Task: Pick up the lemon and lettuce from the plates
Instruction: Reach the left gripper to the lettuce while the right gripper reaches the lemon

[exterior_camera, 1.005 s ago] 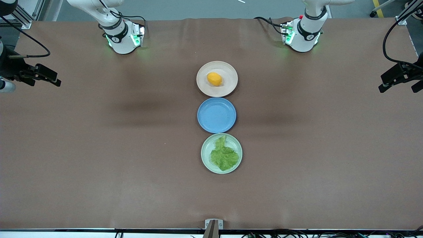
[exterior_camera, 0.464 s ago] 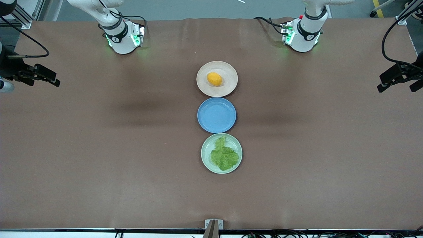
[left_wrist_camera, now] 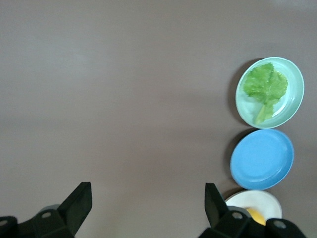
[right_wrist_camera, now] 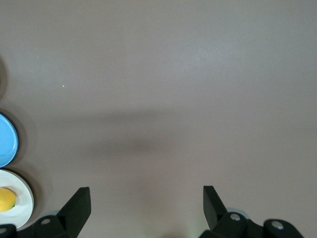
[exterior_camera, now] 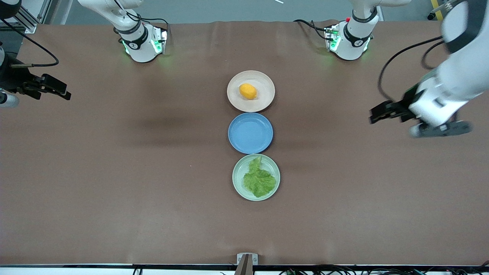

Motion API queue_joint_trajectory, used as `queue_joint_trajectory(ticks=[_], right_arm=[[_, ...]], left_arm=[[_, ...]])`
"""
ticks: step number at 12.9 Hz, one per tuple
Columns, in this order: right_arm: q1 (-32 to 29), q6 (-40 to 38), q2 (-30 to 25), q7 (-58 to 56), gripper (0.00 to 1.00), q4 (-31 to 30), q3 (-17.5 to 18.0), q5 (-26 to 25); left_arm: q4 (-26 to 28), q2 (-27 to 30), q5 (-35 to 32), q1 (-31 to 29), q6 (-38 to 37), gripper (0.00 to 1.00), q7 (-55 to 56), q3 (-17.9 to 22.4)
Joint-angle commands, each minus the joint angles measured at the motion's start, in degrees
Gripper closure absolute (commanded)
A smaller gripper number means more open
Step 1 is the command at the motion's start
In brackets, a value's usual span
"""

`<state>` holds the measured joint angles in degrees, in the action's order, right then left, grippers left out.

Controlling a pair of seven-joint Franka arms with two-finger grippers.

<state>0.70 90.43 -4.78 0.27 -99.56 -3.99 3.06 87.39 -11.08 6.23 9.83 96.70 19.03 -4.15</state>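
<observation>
Nearest you, the lettuce [exterior_camera: 259,180] lies on the mint plate [exterior_camera: 238,185]; next the blue plate [exterior_camera: 250,133], then the lemon [exterior_camera: 248,91] on the beige plate [exterior_camera: 263,81]. Your left gripper [exterior_camera: 386,112] and right gripper [exterior_camera: 53,88] hang spread wide over bare table [exterior_camera: 114,172].

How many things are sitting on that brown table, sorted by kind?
Plates: 3, namely the beige-pink plate, the blue plate and the mint green plate
Lemon: 1
Lettuce leaf: 1
Total: 5
</observation>
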Motion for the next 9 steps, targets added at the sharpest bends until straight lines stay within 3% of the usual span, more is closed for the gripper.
queue_joint_trajectory(ticks=[1,3,5,9], right_arm=[[-0.7,0.6,7.6,-0.6,0.00,3.2,0.6,0.5],[1.5,0.6,10.8,-0.7,0.00,4.9,0.7,-0.4],[3.3,0.2,10.8,4.3,0.00,3.6,0.8,0.5],[11.8,1.8,8.3,31.9,0.00,-2.6,0.9,1.8]], left_arm=[[-1.5,-6.9,0.4,5.0,5.8,0.00,7.5,0.1],[-1.5,-12.1,0.2,8.6,11.6,0.00,15.0,0.1],[-1.6,-16.1,0.0,11.2,17.6,0.00,20.9,0.2],[-1.6,-22.2,-0.8,14.9,29.0,0.00,37.8,0.2]])
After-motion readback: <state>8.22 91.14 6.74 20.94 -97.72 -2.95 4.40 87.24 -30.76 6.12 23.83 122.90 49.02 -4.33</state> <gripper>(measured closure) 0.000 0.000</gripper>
